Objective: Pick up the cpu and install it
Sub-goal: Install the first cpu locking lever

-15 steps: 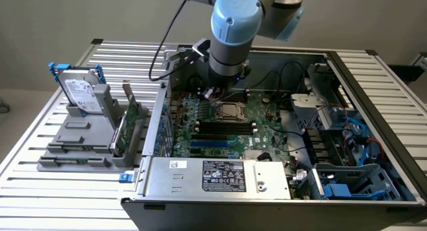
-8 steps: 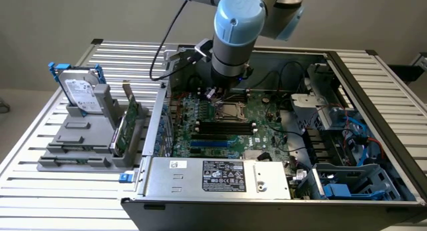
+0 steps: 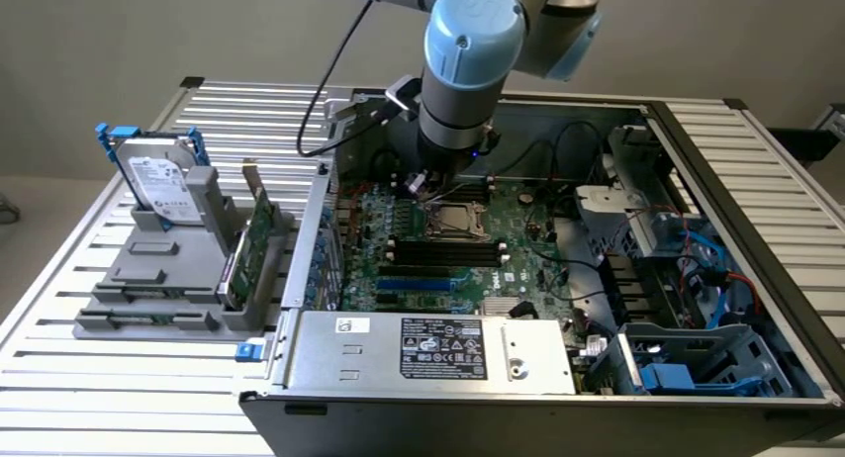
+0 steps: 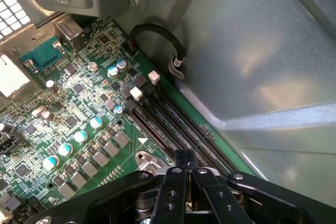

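Observation:
My gripper [image 3: 422, 185] hangs low inside the open computer case, just over the green motherboard [image 3: 436, 269] and beside the square metal-framed socket [image 3: 457, 218]. In the wrist view its black fingers [image 4: 173, 182] stand pressed together, shut, above the board [image 4: 68, 124] next to the long dark memory slots [image 4: 168, 124]. A corner of the socket's metal frame [image 4: 144, 160] shows just left of the fingertips. Nothing can be made out between the fingers. The cpu is hidden or out of view.
A silver hard drive [image 3: 161, 185] with a blue bracket stands in a grey holder [image 3: 158, 279] at the exterior view's left, with a green card [image 3: 251, 244] upright beside it. The power supply [image 3: 429, 348] lies along the case's front. Cables and drive bays [image 3: 660, 269] crowd the right.

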`<state>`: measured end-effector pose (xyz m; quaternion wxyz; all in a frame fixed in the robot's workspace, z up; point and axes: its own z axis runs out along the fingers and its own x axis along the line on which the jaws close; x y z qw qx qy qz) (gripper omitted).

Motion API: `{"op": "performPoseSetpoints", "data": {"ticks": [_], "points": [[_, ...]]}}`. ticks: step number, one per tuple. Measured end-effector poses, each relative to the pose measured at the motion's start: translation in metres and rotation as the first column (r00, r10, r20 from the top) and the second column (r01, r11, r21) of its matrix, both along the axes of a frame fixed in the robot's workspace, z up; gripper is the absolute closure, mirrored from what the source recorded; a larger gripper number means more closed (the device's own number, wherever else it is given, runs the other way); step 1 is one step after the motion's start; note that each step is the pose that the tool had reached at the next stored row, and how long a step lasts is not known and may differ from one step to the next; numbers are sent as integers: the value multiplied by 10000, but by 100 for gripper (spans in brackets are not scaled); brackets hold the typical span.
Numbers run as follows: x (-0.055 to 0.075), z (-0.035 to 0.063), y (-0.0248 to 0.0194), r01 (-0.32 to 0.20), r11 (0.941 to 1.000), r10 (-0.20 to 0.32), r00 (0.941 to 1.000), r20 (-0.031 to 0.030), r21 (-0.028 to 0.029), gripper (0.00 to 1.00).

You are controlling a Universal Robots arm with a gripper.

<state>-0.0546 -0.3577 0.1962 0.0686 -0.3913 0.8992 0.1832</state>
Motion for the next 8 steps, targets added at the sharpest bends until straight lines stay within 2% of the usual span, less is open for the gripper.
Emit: {"op": "performPoseSetpoints", "data": {"ticks": [3, 8], "points": [[-2, 2, -1, -2, 10000, 2, 10000, -71, 2, 89], [-5, 15, -5, -2, 10000, 2, 9999, -143, 2, 89]]}}
